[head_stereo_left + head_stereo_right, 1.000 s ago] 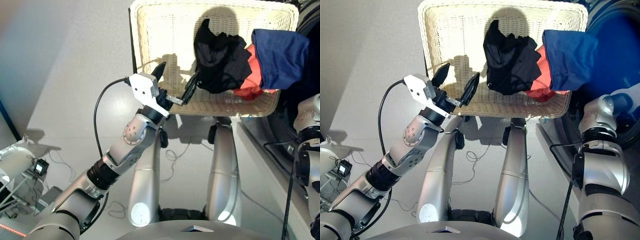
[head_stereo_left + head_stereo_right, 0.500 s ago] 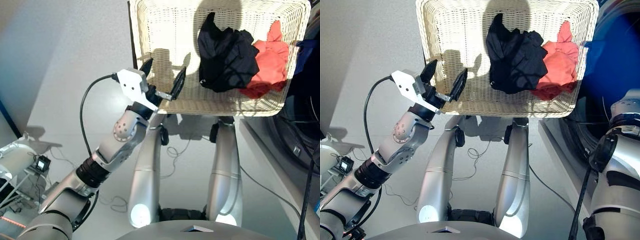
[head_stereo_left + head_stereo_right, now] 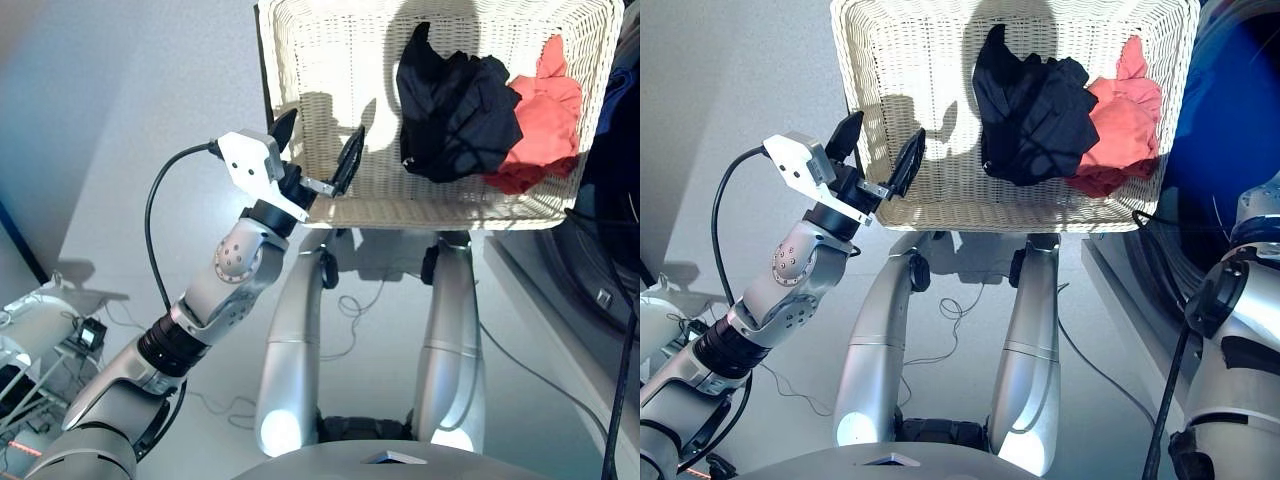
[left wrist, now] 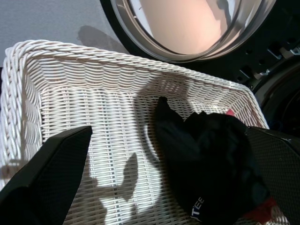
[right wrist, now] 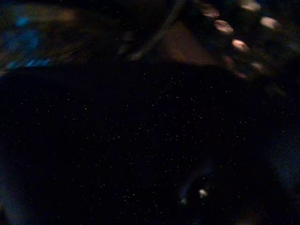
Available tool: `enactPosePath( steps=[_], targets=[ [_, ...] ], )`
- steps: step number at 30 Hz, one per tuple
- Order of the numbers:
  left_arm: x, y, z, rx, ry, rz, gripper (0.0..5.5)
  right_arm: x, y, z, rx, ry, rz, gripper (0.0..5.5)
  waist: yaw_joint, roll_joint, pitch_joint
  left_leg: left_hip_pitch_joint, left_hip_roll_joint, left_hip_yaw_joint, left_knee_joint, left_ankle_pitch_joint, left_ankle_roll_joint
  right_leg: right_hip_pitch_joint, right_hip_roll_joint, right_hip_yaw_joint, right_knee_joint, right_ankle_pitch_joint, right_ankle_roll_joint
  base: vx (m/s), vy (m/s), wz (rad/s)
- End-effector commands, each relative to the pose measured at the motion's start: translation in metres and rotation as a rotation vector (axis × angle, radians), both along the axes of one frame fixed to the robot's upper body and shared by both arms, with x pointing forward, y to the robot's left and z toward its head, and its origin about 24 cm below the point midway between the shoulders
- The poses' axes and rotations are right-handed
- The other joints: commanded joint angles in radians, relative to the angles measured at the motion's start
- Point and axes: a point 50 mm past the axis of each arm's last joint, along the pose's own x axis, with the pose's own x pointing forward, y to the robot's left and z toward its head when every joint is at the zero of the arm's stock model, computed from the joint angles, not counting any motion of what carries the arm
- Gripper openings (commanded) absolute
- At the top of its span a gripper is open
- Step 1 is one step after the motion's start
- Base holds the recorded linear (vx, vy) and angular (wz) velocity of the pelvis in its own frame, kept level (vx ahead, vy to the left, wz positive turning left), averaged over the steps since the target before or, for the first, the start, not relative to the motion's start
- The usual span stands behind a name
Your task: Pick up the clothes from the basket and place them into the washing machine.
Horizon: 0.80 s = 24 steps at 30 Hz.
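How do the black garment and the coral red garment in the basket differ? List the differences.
The black garment lies near the middle of the basket; the coral red garment sits at its right end. The black garment overlaps the coral red garment's left edge, so the red one is partly covered. The black garment's heap looks bulkier than the visible part of the coral red garment. Both are crumpled, and neither is held.
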Motion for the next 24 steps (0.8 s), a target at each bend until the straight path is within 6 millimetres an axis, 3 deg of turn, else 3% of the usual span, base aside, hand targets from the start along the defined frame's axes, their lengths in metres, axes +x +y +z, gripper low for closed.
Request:
enactPosePath(
  steps=[1, 2, 4, 8, 9, 10, 11, 16, 20, 24],
  targets=[
    [-0.012, -0.002, 0.013, -0.109, -0.059, -0.031, 5.50, -0.017, -0.017, 0.015, -0.262, 0.168, -0.012, 5.50, -0.030, 0.025, -0.012, 0.021, 0.016, -0.026, 0.069, -0.106, -0.047, 0.055, 0.049, -0.011, -0.034, -0.024, -0.008, 0.000, 0.000, 0.000],
    [-0.012, -0.001, 0.012, -0.109, -0.058, -0.029, 5.50, -0.017, -0.016, 0.015, -0.263, 0.168, -0.010, 5.50, -0.032, 0.024, -0.012, 0.022, 0.016, -0.026, 0.068, -0.105, -0.047, 0.056, 0.049, -0.011, -0.035, -0.023, -0.008, 0.000, 0.000, 0.000],
    [-0.011, -0.001, 0.013, -0.133, -0.053, -0.025, 5.50, 0.011, 0.009, 0.008, -0.377, 0.209, 0.141, 5.50, -0.036, 0.017, -0.012, 0.022, 0.017, -0.021, 0.065, -0.102, -0.046, 0.056, 0.052, -0.014, -0.042, -0.018, -0.010, 0.000, 0.000, 0.000],
    [-0.012, 0.000, 0.013, -0.165, -0.049, -0.026, 5.50, 0.045, 0.061, -0.006, -0.539, 0.222, 0.313, 5.50, -0.042, 0.004, -0.012, 0.025, 0.016, -0.017, 0.059, -0.096, -0.044, 0.061, 0.058, -0.014, -0.050, -0.012, -0.012, 0.000, 0.000, 0.000],
    [-0.012, 0.000, 0.013, -0.164, -0.047, -0.023, 5.50, 0.046, 0.063, -0.008, -0.538, 0.225, 0.313, 5.50, -0.043, 0.002, -0.012, 0.027, 0.016, -0.016, 0.059, -0.096, -0.044, 0.063, 0.057, -0.014, -0.050, -0.012, -0.012, 0.000, 0.000, 0.000],
    [-0.011, 0.004, 0.013, -0.171, -0.053, -0.008, 5.50, 0.058, 0.101, -0.018, -0.666, 0.187, 0.465, 5.50, -0.051, -0.009, -0.012, 0.022, 0.018, -0.015, 0.060, -0.093, -0.043, 0.058, 0.064, -0.011, -0.052, -0.007, -0.014, 0.000, 0.000, 0.000],
    [-0.011, 0.005, 0.013, -0.173, -0.055, -0.007, 5.50, 0.060, 0.117, -0.022, -0.720, 0.174, 0.521, 5.50, -0.056, -0.016, -0.012, 0.021, 0.019, -0.013, 0.061, -0.091, -0.044, 0.057, 0.065, -0.012, -0.053, -0.004, -0.015, 0.000, 0.000, 0.000],
    [-0.013, 0.012, 0.013, -0.181, -0.069, 0.011, 5.50, 0.055, 0.181, -0.042, -0.930, 0.105, 0.757, 5.50, -0.067, -0.042, -0.012, 0.019, 0.024, -0.011, 0.061, -0.087, -0.042, 0.055, 0.066, -0.012, -0.056, 0.001, -0.017, 0.000, 0.000, 0.000],
    [-0.012, 0.016, 0.016, -0.165, -0.111, 0.047, 5.50, 0.044, 0.208, -0.051, -1.069, 0.097, 0.872, 5.50, -0.072, -0.051, -0.012, 0.021, 0.026, -0.012, 0.063, -0.083, -0.041, 0.058, 0.067, -0.016, -0.056, 0.002, -0.018, 0.000, 0.000, 0.000],
    [-0.014, 0.019, 0.016, -0.159, -0.136, 0.066, 5.50, 0.029, 0.239, -0.044, -1.267, 0.021, 1.005, 5.50, -0.075, -0.060, -0.012, 0.023, 0.030, -0.013, 0.065, -0.079, -0.040, 0.059, 0.069, -0.018, -0.053, 0.000, -0.020, 0.000, 0.000, 0.000]
  ],
)
